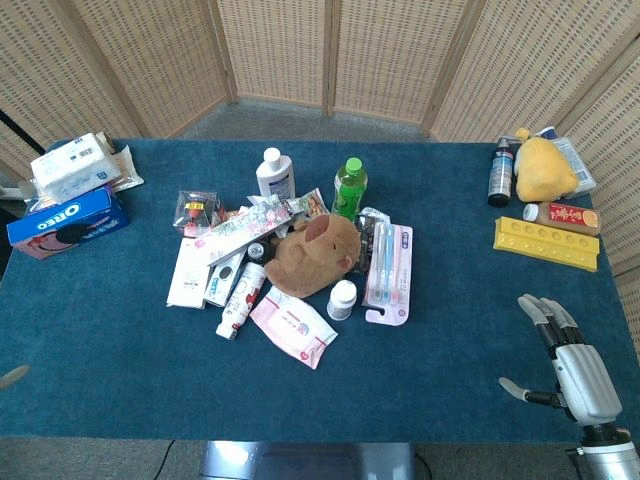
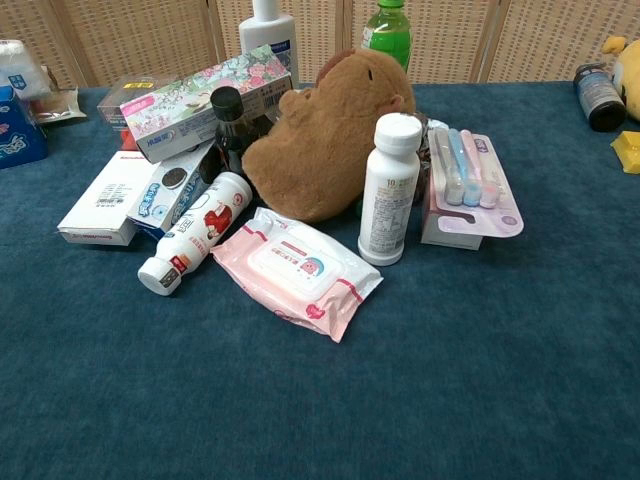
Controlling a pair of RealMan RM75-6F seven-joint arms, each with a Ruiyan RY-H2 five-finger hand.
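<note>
My right hand (image 1: 572,360) hovers over the blue table (image 1: 120,380) at the near right corner, fingers spread and holding nothing. Only a grey sliver of my left hand (image 1: 12,377) shows at the left edge of the head view. A pile lies mid-table: a brown plush toy (image 1: 318,255), a white pill bottle (image 2: 390,188), a pink wet-wipes pack (image 2: 300,270), a toothbrush pack (image 2: 470,185), a green bottle (image 1: 350,187), a white lotion bottle (image 1: 274,172), a small red-and-white bottle (image 2: 192,245) and several boxes (image 2: 110,200). Neither hand is near the pile.
An Oreo box (image 1: 68,222) and a tissue pack (image 1: 72,165) sit at the far left. At the far right are a yellow plush (image 1: 543,168), a dark bottle (image 1: 500,172), a yellow tray (image 1: 546,243) and a small bottle (image 1: 560,214). Wicker screens stand behind.
</note>
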